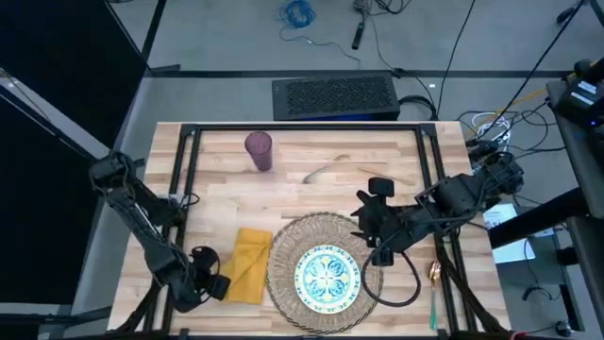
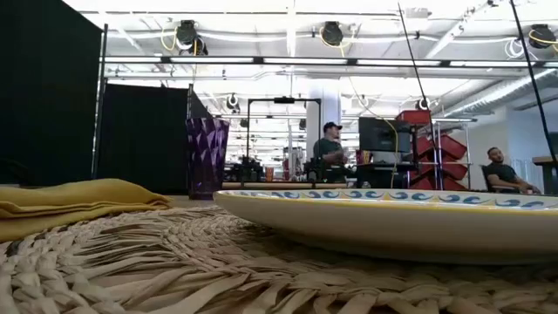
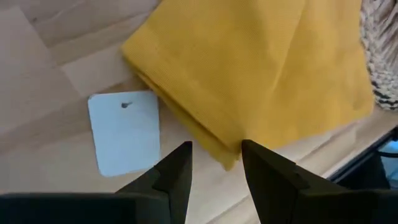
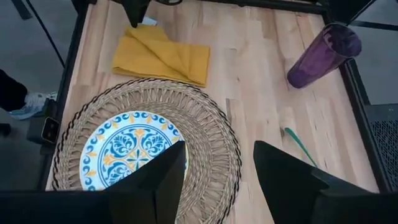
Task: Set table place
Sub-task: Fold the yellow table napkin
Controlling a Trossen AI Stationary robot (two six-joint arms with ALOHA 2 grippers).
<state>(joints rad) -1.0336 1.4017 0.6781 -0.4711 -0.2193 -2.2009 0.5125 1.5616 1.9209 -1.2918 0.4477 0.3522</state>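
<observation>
On the wooden table (image 1: 396, 151) the round straw mat (image 1: 288, 247) lies at the near middle with the patterned plate (image 1: 327, 277) on it. The folded yellow napkin (image 1: 248, 264) lies left of the mat, and the purple tumbler (image 1: 259, 149) stands upright at the far side. My left gripper (image 3: 214, 167) is open low over the napkin's near corner (image 3: 227, 157), one finger on either side of it. My right gripper (image 4: 217, 177) hangs open above the mat's far right rim (image 1: 363, 236), holding nothing. A spoon (image 1: 434, 283) with a teal handle lies right of the mat.
Thin cutlery pieces (image 1: 326, 171) lie on the bare wood between tumbler and mat, one with a green handle (image 4: 300, 144). A pale tag (image 3: 124, 130) lies beside the napkin. A black cable (image 1: 401, 288) loops over the mat's right edge. People sit in the room behind (image 2: 331, 148).
</observation>
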